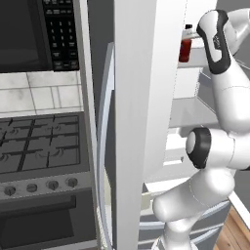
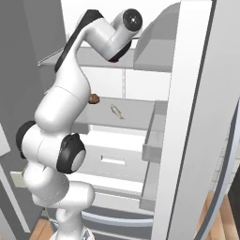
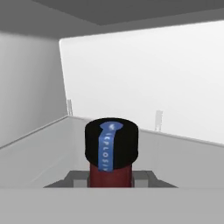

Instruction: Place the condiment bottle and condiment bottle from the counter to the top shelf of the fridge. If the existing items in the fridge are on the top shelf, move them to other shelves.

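The end effector [image 3: 111,177] is clenched on the red bottle [image 3: 111,151], which sits over the fridge's top shelf [image 3: 52,144]. Letting go while the bottle is tilted or above the shelf could tip it over.

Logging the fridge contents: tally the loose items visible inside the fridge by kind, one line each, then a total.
Condiment bottle, red with a black cap, on the top shelf between the gripper fingers: 1
Small brown item on the middle shelf: 1
Small fish-like item on the middle shelf: 1
Total: 3
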You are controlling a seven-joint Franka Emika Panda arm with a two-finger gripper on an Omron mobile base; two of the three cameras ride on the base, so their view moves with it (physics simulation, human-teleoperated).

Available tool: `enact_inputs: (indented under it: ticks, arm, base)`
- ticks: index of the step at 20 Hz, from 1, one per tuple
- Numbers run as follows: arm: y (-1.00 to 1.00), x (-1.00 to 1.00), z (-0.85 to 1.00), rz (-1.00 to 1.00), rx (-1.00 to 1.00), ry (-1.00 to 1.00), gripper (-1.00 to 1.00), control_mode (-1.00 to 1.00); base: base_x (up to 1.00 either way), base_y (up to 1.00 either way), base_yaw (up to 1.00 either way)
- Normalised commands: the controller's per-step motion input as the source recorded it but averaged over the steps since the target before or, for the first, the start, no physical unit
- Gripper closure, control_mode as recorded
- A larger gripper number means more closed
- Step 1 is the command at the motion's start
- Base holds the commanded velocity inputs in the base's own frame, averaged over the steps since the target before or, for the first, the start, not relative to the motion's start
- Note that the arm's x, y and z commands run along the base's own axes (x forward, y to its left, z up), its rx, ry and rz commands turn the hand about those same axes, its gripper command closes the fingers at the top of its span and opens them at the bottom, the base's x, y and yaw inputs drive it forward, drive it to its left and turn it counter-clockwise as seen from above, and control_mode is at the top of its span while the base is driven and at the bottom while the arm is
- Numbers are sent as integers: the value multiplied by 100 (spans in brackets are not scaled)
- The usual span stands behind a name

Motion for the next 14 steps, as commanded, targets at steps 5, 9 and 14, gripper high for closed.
enact_inputs:
  ticks: [5, 9, 14]
  arm:
    - [0, 30, -17, 0, 0, -7, 100, -100]
    - [0, 38, -17, 0, 0, -3, 100, -100]
    - [0, 39, -14, 0, 0, 0, 100, -100]
  base:
    - [0, 0, 0]
    - [0, 0, 0]
    - [0, 0, 0]
